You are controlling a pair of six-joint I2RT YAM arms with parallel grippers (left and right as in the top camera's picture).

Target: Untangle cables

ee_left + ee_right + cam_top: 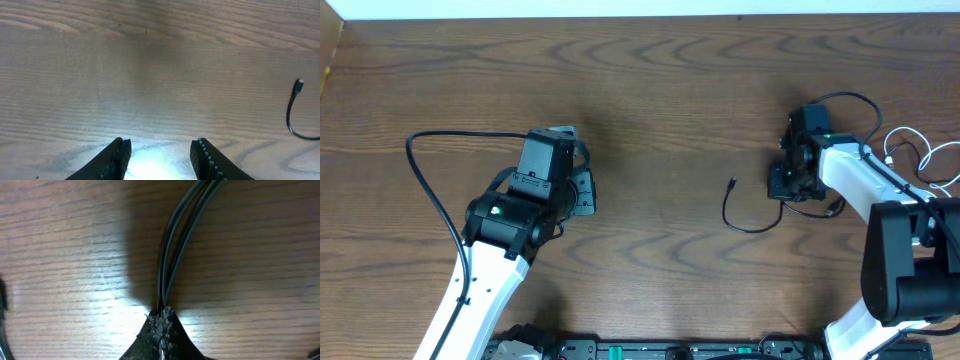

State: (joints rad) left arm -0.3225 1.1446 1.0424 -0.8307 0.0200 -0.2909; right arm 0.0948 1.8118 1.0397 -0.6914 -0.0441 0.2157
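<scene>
**Right arm grips doubled cord as partner waits.** The right claw is clamped tight on the black cable, with two strands pinched side by side at its tips, low over the desk. The left claw hovers partly open and empty above bare wood on the left of the desk. The cable's small plug end lies loose off to its right, well apart. Past the right arm, a white cable lies in loops near the desk's right edge.

The risks here are a matter of judgement. With two strands gripped together, a pull could tighten a loop instead of opening it. It could also drag the whole cord across the wood, since nothing holds the free end. The thin strands might slip out of the closed tips. The white cable lies close to the right arm, where a swing could snag it. The left claw is too far off to pin anything without a long reach.

No brand, label or readable writing shows on the cables, arms or desk.
</scene>
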